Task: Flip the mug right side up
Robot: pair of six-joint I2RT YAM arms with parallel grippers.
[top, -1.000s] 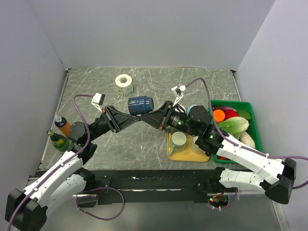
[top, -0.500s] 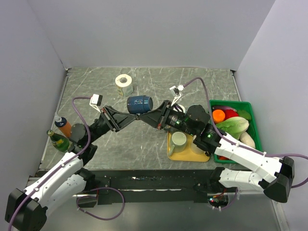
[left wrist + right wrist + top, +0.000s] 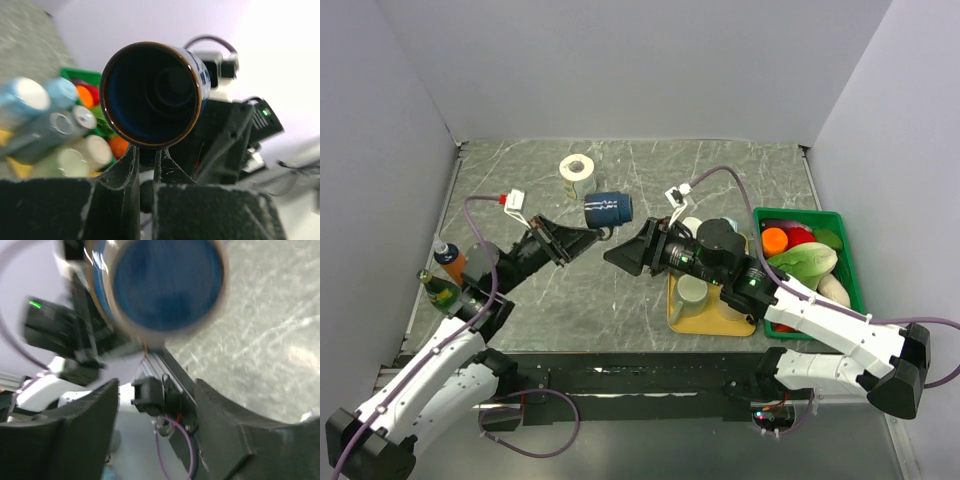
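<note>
Presently the mug (image 3: pixel 608 207) is held aloft on its side between the arms, pinched from below by the left gripper (image 3: pixel 591 233), mouth turned toward that arm, base toward the spread right gripper (image 3: pixel 623 250) nearby.

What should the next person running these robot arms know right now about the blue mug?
Left pincer: shut on the blue mug.
Right pincer: open, holding nothing, just off the mug's base.
Mug: held on its side above the table, mouth facing the left pincer.
Done: mug is picked up and no longer upside down.
Left: tip it until the mouth faces up, then probably set it standing on the table and let go.
</note>
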